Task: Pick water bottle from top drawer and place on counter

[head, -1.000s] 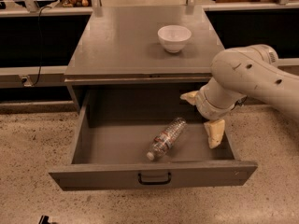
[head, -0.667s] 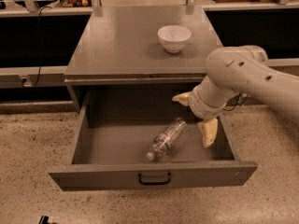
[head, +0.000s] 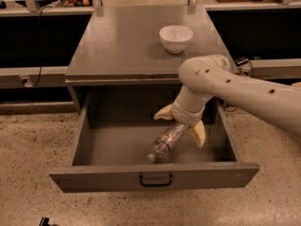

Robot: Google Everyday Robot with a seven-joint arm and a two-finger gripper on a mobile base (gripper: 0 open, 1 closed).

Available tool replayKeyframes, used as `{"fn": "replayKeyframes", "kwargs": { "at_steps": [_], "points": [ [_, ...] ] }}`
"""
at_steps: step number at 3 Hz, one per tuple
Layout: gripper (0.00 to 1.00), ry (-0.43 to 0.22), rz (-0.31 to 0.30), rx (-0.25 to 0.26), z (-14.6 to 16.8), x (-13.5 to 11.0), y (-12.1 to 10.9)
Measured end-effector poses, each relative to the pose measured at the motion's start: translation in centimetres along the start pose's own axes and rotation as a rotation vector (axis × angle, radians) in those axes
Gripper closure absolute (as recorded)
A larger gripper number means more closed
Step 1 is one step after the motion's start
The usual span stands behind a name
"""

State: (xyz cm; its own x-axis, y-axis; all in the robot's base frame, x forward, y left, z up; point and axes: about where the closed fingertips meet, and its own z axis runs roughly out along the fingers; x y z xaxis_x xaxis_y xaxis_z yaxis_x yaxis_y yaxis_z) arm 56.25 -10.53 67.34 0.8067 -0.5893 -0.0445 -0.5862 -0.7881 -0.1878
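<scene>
Clear plastic water bottle (head: 165,143) is seen lying on its side in the pulled-out top drawer (head: 113,147), its far end placed between the wide-open jaws of the gripper (head: 180,124).

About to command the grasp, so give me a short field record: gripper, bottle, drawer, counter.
gripper: open, low inside the drawer, straddling the bottle's rear end; contact unclear
water bottle: lying on its side on the drawer floor, cap toward the front
top drawer: pulled open
counter: holds a white bowl, no bottle on it
</scene>
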Motion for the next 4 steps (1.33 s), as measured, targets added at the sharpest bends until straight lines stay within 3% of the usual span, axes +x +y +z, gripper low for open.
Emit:
{"fn": "replayKeyframes", "kwargs": {
  "at_steps": [1, 2, 3, 4],
  "points": [
    [0.00, 0.028, -0.122, -0.087, 3.4, 0.9, 0.0],
    [0.19, 0.050, -0.174, -0.122, 5.2, 1.7, -0.5],
    [0.41, 0.063, -0.150, -0.104, 4.4, 1.6, -1.4],
    [0.66, 0.021, -0.100, -0.080, 3.2, 1.0, -2.2]
  ]
}}
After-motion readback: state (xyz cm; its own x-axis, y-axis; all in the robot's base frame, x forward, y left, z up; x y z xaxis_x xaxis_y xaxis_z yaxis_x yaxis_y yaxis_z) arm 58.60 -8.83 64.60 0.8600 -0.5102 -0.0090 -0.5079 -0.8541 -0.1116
